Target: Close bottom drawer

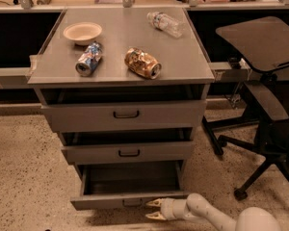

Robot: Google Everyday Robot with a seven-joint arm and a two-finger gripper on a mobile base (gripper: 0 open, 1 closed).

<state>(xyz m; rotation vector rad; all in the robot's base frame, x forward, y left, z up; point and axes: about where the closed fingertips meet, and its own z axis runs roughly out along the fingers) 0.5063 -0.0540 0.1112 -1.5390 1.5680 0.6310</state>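
The bottom drawer [130,179] of the grey cabinet is pulled out, and its plain grey inside shows empty. Its thin front panel [101,202] carries a small dark bar handle [132,202]. My gripper [154,210] is low at the front, just right of the handle and against the panel's lower right part. Its two pale fingertips [154,203] stand apart, open and holding nothing. The white arm [207,213] comes in from the bottom right.
The middle drawer [129,152] and top drawer [125,114] sit slightly out. On the cabinet top are a bowl [82,32], two crushed cans [88,59] [143,63] and a plastic bottle [165,23]. An office chair [260,95] stands close on the right.
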